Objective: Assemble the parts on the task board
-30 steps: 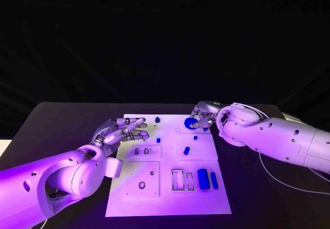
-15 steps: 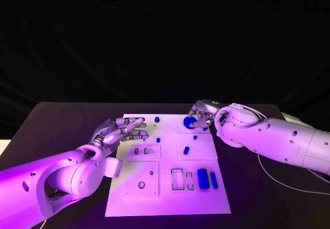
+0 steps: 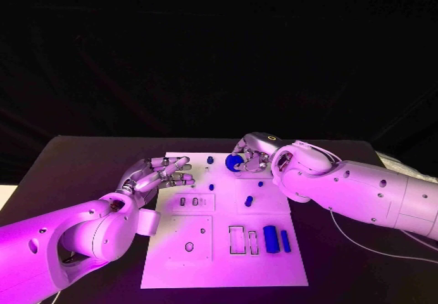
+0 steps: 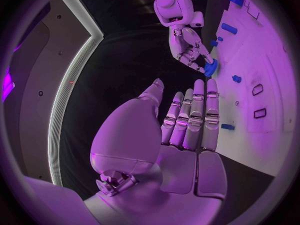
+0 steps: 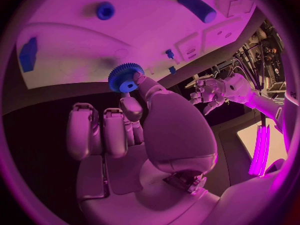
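The white task board (image 3: 223, 256) lies in the middle of the black table. My right hand (image 3: 248, 154) hovers over the board's far edge and pinches a blue toothed gear (image 3: 233, 163) between its fingertips. The right wrist view shows the same gear (image 5: 126, 78) at the tips of that hand (image 5: 125, 130), above the board. My left hand (image 3: 162, 173) hangs at the board's left edge with its fingers stretched out and holding nothing. In the left wrist view, past my left hand (image 4: 187, 120), the right hand (image 4: 186, 44) holds the gear (image 4: 210, 67).
Small blue pegs (image 3: 210, 159) (image 3: 211, 187) (image 3: 248, 201) stand on the board's far half. A thick blue cylinder (image 3: 270, 238) and a thin blue bar (image 3: 285, 240) lie at its near right, beside two rectangular slots (image 3: 235, 239). Black table surrounds the board.
My right hand has carried the gear leftward along the board's far edge, toward the middle. The left hand has hardly moved.
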`<state>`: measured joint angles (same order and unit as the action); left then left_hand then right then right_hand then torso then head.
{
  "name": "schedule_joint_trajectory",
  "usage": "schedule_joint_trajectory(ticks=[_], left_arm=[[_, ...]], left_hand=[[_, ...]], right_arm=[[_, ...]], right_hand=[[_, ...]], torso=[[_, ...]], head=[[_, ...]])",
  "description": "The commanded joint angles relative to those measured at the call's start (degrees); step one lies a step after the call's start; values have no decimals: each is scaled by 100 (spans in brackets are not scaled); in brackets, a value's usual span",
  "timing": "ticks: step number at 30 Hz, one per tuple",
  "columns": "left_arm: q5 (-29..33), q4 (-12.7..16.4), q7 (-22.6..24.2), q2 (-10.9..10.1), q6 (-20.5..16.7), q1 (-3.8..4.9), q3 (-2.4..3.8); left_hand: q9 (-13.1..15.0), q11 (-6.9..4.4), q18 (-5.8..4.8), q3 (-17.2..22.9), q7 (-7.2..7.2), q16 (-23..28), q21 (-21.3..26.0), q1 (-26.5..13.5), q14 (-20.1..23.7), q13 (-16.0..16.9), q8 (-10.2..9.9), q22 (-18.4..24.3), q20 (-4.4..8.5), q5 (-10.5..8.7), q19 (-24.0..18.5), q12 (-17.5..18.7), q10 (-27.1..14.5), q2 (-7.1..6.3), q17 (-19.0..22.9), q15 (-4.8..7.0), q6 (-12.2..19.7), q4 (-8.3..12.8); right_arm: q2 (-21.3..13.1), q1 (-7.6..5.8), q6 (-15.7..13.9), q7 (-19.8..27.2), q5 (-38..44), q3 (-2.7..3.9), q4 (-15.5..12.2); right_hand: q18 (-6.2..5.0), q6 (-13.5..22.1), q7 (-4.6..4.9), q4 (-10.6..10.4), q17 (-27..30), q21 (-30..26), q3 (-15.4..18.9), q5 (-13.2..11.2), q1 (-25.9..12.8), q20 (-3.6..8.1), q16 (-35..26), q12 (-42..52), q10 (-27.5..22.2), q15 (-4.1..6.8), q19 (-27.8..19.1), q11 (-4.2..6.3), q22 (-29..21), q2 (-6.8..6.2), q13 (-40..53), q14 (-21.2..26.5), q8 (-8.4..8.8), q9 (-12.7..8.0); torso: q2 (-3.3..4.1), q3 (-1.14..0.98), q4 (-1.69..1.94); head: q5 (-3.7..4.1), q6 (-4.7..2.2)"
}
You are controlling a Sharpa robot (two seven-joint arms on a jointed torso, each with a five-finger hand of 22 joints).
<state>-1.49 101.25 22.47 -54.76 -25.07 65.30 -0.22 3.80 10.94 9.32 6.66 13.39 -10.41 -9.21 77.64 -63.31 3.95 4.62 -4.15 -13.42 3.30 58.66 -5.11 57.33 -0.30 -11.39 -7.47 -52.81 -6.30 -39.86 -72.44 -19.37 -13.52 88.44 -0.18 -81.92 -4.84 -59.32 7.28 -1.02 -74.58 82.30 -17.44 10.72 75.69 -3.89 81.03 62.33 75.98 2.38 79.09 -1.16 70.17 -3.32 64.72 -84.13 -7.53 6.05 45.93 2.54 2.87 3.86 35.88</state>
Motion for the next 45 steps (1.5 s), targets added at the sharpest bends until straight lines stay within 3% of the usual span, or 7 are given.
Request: schedule_joint_trajectory(ticks=[1, 8, 11, 17, 21, 32, 45], left_arm=[[43, -4, 85, -21, 104, 5, 4], [47, -7, 111, -83, 109, 5, 4], [85, -37, 129, -94, 100, 5, 4], [141, -82, 147, -99, 91, 5, 4], [149, -88, 151, -91, 93, 5, 4], [154, -82, 148, -73, 95, 6, 5], [155, -129, 142, -63, 97, 6, 4]], left_hand=[[-6, -3, 104, 9, 99, 18, 35, -20, 37, -5, -35, 8, -17, -3, 16, 19, -41, 52, -8, -10, 35, 29], [-6, -3, 104, 9, 99, 18, 35, -20, 37, -5, -35, 8, -17, -3, 16, 19, -41, 52, -8, -10, 35, 29], [-6, -3, 104, 9, 99, 18, 36, -20, 37, -5, -35, 9, -17, -3, 16, 19, -41, 53, -9, -10, 35, 30], [-6, -3, 104, 10, 98, 19, 38, -20, 37, -5, -36, 9, -17, -3, 17, 20, -41, 55, -10, -10, 35, 33], [-6, -3, 104, 10, 98, 19, 38, -20, 37, -5, -36, 9, -17, -3, 17, 20, -41, 55, -10, -10, 35, 33], [-6, -3, 104, 10, 98, 19, 38, -20, 37, -5, -36, 9, -17, -3, 17, 20, -41, 55, -10, -10, 35, 33], [-6, -3, 104, 10, 98, 19, 38, -20, 37, -5, -36, 9, -17, -3, 17, 20, -41, 55, -10, -10, 35, 33]], right_arm=[[119, -7, -181, 37, 194, 4, -60], [427, -24, -160, 9, 357, 1, -12], [586, -22, -132, 14, 399, -5, 91], [868, 35, -80, 50, 460, -16, 332], [984, 72, -55, 63, 487, -17, 434], [1157, 104, 152, -47, 617, -22, 671], [1104, 139, 198, -296, 1048, -26, 622]], right_hand=[[63, -307, -110, -34, 5, 3, -72, -3, -101, 32, 5, -40, -39, 37, 6, -13, -10, -34, -14, -300, -51, 86], [63, -305, -109, -34, 10, 3, -82, 13, -136, 34, 0, -58, -40, 38, 7, -12, -10, -86, -22, -299, -36, 84], [63, -306, -109, -34, 6, 1, -84, 16, -137, 34, 3, -59, -40, 38, 5, -11, -13, -87, -22, -300, -36, 84], [62, -305, -109, -34, 7, -1, -88, 20, -139, 34, 1, -68, -44, 38, 2, -11, -18, -88, -29, -300, -34, 84], [59, -303, -107, -35, 16, -5, -91, 24, -144, 34, -4, -81, -50, 38, -3, -12, -28, -92, -40, -298, -30, 83], [56, -282, -98, -39, 22, -13, -111, 35, -171, 34, -10, -121, -68, 35, -14, -18, -47, -112, -65, -296, -7, 76], [51, -277, -89, -48, 69, -27, -126, 53, -237, 29, -44, -186, -92, 28, -28, -26, -73, -188, -107, -286, 18, 73]], torso=[[4, 3, 2], [7, 27, 33], [10, 25, 54], [21, 44, 110], [22, 44, 90], [19, 36, 86], [22, 28, 70]], head=[[-11, -6], [-41, -21], [-46, -17], [-39, -20], [-68, -21], [-91, 0], [-75, 28]])
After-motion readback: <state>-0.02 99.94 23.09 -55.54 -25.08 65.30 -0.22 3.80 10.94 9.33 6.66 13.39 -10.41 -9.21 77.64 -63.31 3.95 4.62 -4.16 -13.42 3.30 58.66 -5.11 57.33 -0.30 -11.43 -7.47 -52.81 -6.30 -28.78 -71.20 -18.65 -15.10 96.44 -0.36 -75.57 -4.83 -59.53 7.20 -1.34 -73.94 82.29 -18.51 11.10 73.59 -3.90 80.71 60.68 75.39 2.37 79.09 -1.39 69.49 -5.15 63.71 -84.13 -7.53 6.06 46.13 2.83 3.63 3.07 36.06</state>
